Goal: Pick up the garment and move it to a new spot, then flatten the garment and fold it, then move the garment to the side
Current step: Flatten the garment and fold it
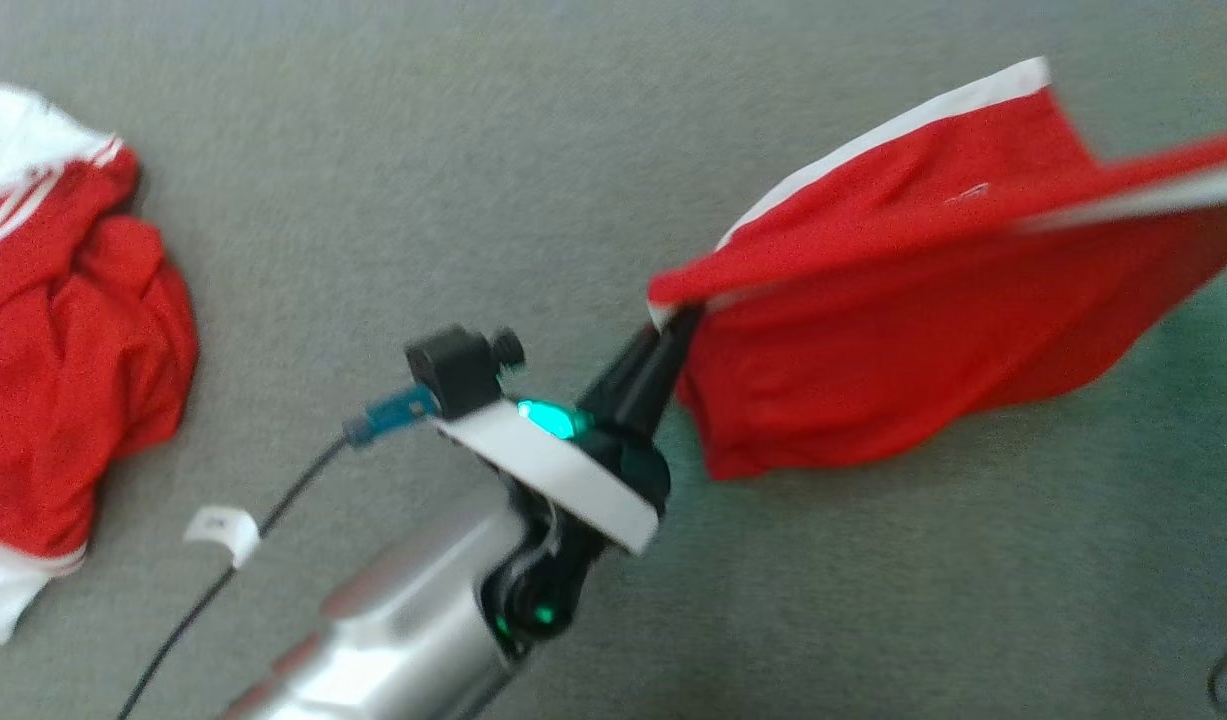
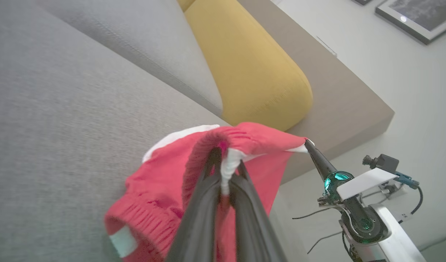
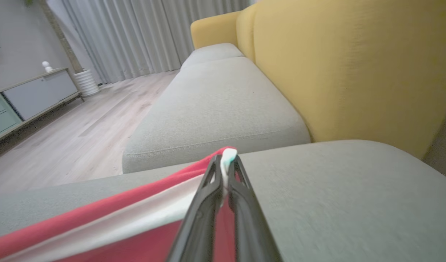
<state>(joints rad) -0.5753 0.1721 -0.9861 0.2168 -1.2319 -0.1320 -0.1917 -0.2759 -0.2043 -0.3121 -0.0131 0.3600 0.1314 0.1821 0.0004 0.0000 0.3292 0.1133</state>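
Observation:
The garment [image 1: 923, 300] is red with white trim and hangs stretched between my two grippers above the grey sofa seat [image 1: 473, 150]. My left gripper [image 1: 678, 320] is shut on its near corner, at the ribbed waistband [image 2: 193, 163] in the left wrist view [image 2: 226, 160]. The cloth [image 2: 161, 189] sags below those fingers. My right gripper [image 2: 307, 143] is shut on the other corner, and its own view [image 3: 226, 156] shows it pinching the white-edged hem. From there the garment [image 3: 99, 218] runs away to the lower left.
A second red and white garment [image 1: 73, 350] lies crumpled on the seat at the far left. Yellow back cushions [image 3: 353, 72] line the sofa's rear. A black cable [image 1: 223, 570] trails from my left arm. Wooden floor [image 3: 63, 138] and a low cabinet [image 3: 26, 94] lie beyond the sofa.

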